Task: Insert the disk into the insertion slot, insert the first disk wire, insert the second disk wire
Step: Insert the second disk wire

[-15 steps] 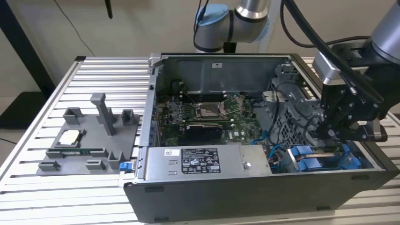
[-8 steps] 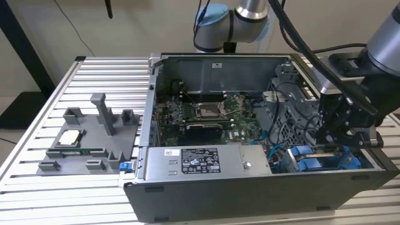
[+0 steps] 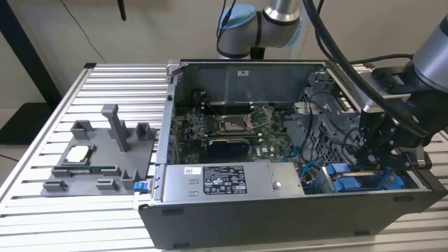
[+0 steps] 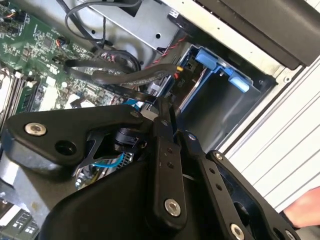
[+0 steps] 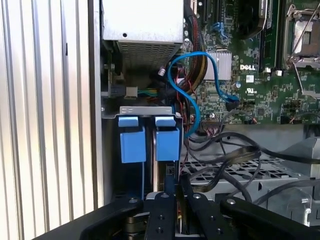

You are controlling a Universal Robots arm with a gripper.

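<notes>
Exterior view: gripper (image 3: pixel 374 157) low in the open computer case (image 3: pixel 280 220), lower right of frame, at the drive bay (image 3: pixel 364 181) with its blue fittings. First wrist view: fingers (image 5: pixel 170 192) pressed close together over the bay's blue tabs (image 5: pixel 150 142); grip contents cannot be told. Disk hidden.

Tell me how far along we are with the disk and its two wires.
Done, apparently: two bright blue plastic carrier frames sit inside the grey metal bay, so the disk looks inserted. In hand: the hand hovers low at that bay, beside black cables. Left: whether either wire is plugged cannot be seen.
</notes>
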